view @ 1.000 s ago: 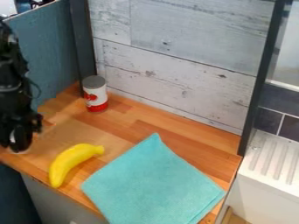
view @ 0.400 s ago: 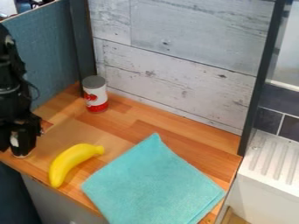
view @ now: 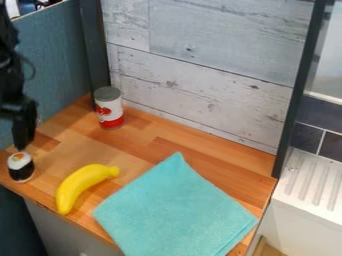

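The black gripper point(view: 21, 137) hangs at the left edge of the camera view, just above a sushi roll point(view: 21, 167) with a white top, an orange centre and a dark wrap. The roll stands upright near the counter's front left edge. To its right lies a yellow banana point(view: 79, 186), beside a flat turquoise cloth point(view: 175, 210). A red and white can point(view: 109, 107) with a grey lid stands upright at the back left corner.
The wooden counter point(view: 137, 142) is bounded by a blue panel point(view: 57, 65) at left and a pale plank wall point(view: 200, 95) behind. A white ridged drainer point(view: 310, 185) is at right.
The gripper was low around the sushi roll and has risen up and to the left, leaving the roll on the counter in fuller view. Banana, cloth and can have not moved.
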`<state>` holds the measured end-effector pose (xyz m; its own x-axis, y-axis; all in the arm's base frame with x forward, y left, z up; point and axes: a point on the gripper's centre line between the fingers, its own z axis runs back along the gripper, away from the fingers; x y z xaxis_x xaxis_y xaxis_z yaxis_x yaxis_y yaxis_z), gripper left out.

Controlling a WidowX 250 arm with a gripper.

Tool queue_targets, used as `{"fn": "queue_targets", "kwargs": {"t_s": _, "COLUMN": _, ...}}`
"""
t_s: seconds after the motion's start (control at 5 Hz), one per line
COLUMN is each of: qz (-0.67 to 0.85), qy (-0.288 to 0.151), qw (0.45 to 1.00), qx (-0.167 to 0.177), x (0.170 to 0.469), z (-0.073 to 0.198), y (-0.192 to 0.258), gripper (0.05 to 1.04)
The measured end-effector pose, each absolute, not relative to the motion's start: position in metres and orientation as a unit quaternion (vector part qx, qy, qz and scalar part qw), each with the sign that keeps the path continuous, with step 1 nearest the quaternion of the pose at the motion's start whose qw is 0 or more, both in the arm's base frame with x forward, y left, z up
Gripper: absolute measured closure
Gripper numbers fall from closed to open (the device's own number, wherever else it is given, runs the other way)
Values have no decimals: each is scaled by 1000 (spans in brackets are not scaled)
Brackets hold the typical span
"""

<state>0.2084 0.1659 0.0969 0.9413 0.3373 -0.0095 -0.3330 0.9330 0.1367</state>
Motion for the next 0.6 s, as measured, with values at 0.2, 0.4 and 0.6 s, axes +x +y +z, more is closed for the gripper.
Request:
{"fn": "queue_targets", "kwargs": {"t_s": 0.2, "qz": 141, "qy": 14, "qw": 987, "qx": 70, "x": 204, "z": 121, "y": 140, "gripper": 76}}
{"fn": "queue_targets", "kwargs": {"t_s": 0.4, "qz": 84, "qy": 18, "qw": 996, "qx": 38, "x": 208, "z": 125, "y": 107, "gripper": 77}}
{"fn": "queue_targets", "kwargs": {"t_s": 0.6, "qz": 42, "qy": 35, "qw": 998, "qx": 25, "x": 208, "z": 125, "y": 91, "gripper": 79}}
